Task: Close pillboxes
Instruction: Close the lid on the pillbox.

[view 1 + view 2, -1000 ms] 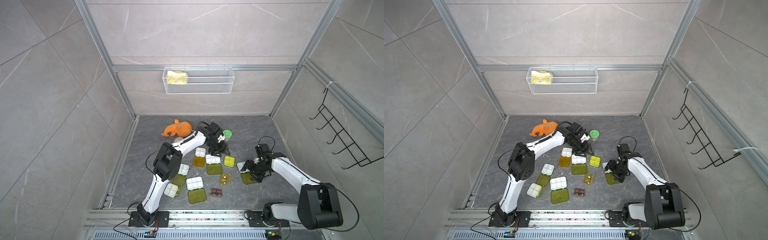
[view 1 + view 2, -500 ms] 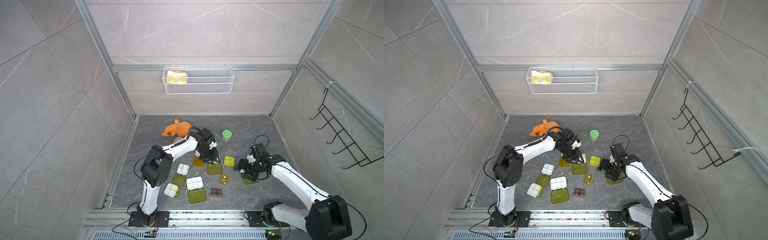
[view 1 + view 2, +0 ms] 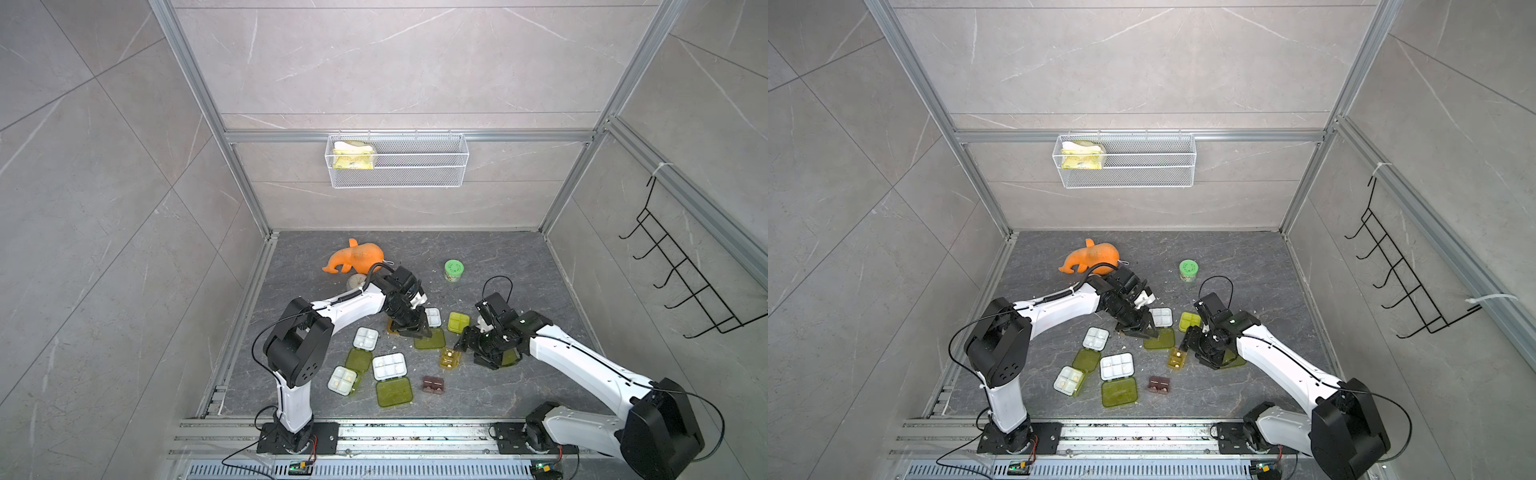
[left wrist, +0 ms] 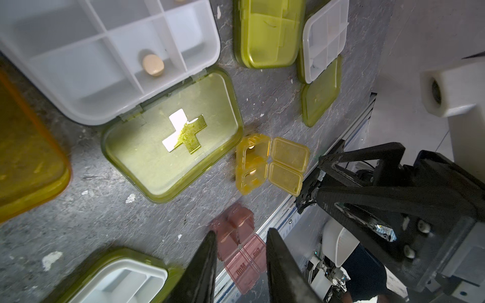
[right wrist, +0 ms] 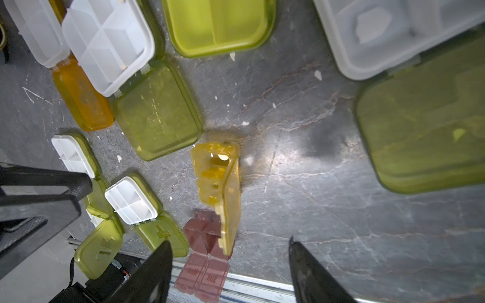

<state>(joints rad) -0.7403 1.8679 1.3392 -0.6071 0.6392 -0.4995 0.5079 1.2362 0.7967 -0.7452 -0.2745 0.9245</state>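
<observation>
left pincer parted in wrist view, unclear from above

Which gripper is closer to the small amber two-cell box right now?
Right. The right gripper is just beside the amber box, fingers open toward it. The left gripper is farther away, across a flat green lid.

Orange pillbox lid partly cropped

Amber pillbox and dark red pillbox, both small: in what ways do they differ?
The amber pillbox is translucent yellow, the dark red pillbox brownish red. The amber pillbox's lids stand raised; the dark red pillbox's lids stand raised too. Both are small, two-cell and open.
</observation>
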